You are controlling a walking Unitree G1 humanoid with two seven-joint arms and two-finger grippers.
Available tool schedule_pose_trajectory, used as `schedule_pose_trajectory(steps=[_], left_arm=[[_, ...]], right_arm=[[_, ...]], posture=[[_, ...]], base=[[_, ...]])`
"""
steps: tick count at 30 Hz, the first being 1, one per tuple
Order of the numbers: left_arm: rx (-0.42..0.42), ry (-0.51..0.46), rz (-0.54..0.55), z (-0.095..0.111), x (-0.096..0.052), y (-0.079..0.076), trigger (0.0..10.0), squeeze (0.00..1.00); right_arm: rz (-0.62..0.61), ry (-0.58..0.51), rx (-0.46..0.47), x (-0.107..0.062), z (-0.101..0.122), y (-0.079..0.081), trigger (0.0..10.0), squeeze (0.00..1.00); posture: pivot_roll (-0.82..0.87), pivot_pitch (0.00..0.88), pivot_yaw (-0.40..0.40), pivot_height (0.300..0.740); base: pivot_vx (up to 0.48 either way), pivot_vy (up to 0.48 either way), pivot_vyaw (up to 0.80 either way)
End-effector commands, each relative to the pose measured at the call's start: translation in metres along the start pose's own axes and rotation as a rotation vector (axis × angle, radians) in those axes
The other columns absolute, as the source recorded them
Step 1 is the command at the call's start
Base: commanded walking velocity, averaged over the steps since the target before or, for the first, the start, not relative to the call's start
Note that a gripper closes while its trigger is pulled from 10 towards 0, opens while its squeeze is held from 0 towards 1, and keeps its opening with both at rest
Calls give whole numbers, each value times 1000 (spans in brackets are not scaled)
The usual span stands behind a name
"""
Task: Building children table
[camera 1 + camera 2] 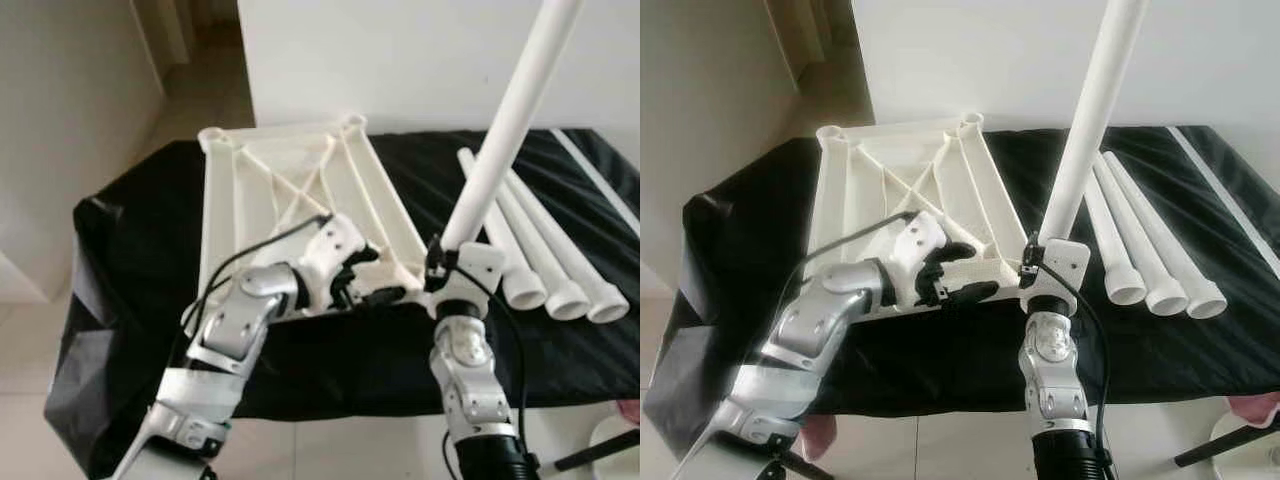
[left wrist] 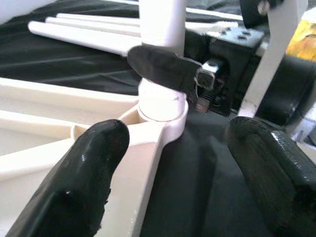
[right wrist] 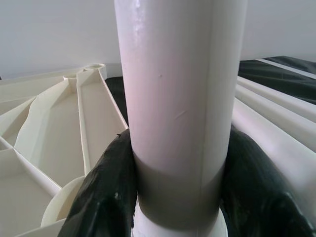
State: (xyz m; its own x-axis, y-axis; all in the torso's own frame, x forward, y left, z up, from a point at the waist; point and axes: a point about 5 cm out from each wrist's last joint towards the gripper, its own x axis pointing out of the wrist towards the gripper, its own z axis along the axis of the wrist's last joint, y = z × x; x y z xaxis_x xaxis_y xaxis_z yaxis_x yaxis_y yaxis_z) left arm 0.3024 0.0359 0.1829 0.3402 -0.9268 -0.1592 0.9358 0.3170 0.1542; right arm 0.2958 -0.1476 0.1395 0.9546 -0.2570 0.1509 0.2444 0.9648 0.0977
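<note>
Black cloth (image 1: 330,370) | right end effector (image 3: 175,197) clamps leg (image 1: 505,120) upright, leaning right

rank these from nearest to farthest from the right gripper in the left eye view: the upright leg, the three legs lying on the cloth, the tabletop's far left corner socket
1. The upright leg: clamped in the right gripper at its lower end.
2. The three spare legs: lying on the black cloth, to the gripper's right.
3. The far left corner socket: across the upturned tabletop, at its far left.
</note>
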Motion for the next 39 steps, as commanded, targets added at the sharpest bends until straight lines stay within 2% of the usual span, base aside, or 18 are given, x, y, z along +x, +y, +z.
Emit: schedule_pose_trajectory(steps=[1, 2, 3, 4, 10, 15, 18, 19, 21, 22, 24, 27, 32, 36, 39], left_arm=[[18, 23, 217, -4, -1, 9, 10000, 0], [22, 26, 218, -5, -1, 8, 10000, 0], [25, 27, 222, -5, -1, 9, 10000, 0], [25, 33, 229, -6, -2, 11, 10000, 0], [33, 45, 242, -7, -1, 15, 10000, 0], [49, 35, 246, -5, 2, 15, 10000, 0], [66, 33, 242, -5, 3, 14, 10000, 0], [78, 35, 235, -6, 5, 13, 10000, 0], [80, 37, 234, -6, 5, 12, 10000, 0], [69, 33, 226, -6, 7, 12, 10000, 0], [61, 30, 220, -5, 8, 11, 10000, 0], [-2, 12, 163, -6, 12, 6, 10000, 0], [28, 23, 176, -9, 13, 4, 10000, 0], [55, 28, 168, -12, 15, -1, 10000, 0], [59, 29, 165, -12, 15, -2, 10000, 0]], right_arm=[[-52, 126, 14, -12, -23, -5, 10000, 0], [-54, 127, 21, -13, -23, -5, 10000, 0], [-47, 116, 24, -13, -22, -6, 10000, 129], [-23, 80, 48, -13, -18, -6, 10000, 1000], [41, 10, 65, -12, -7, -7, 10000, 1000], [51, -5, 48, -7, -3, -18, 10000, 1000], [121, -14, 45, -2, 1, -26, 10000, 1000], [223, -17, 43, 2, 4, -28, 10000, 1000], [249, -18, 44, 3, 5, -30, 10000, 1000], [298, -19, 30, 5, 5, -33, 10000, 0], [329, -20, 20, 7, 6, -35, 10000, 0], [431, 8, -3, 19, 6, -43, 10000, 0], [532, 15, -69, 29, 8, -42, 10000, 0], [684, 57, -110, 39, 10, -40, 10000, 0], [701, 54, -129, 41, 12, -41, 10000, 0]], posture=[[0, 0, 27, 740], [1, 0, 26, 740], [2, 0, 27, 740], [3, 0, 27, 740], [2, 0, 29, 740], [-2, 0, 26, 740], [-5, 0, 26, 740], [-9, 0, 29, 740], [-8, 0, 28, 740], [-8, 0, 30, 740], [-8, 0, 30, 740], [-6, 0, 29, 740], [-6, 0, 29, 740], [0, 0, 28, 740], [1, 0, 29, 740]], base=[[0, 0, 0], [0, 0, 0], [0, 0, 0], [0, 0, 0], [0, 0, 0], [0, 0, 0], [0, 0, 0], [0, 0, 0], [0, 0, 0], [0, 0, 0], [0, 0, 0], [0, 0, 0], [0, 0, 0], [0, 0, 0], [0, 0, 0]])
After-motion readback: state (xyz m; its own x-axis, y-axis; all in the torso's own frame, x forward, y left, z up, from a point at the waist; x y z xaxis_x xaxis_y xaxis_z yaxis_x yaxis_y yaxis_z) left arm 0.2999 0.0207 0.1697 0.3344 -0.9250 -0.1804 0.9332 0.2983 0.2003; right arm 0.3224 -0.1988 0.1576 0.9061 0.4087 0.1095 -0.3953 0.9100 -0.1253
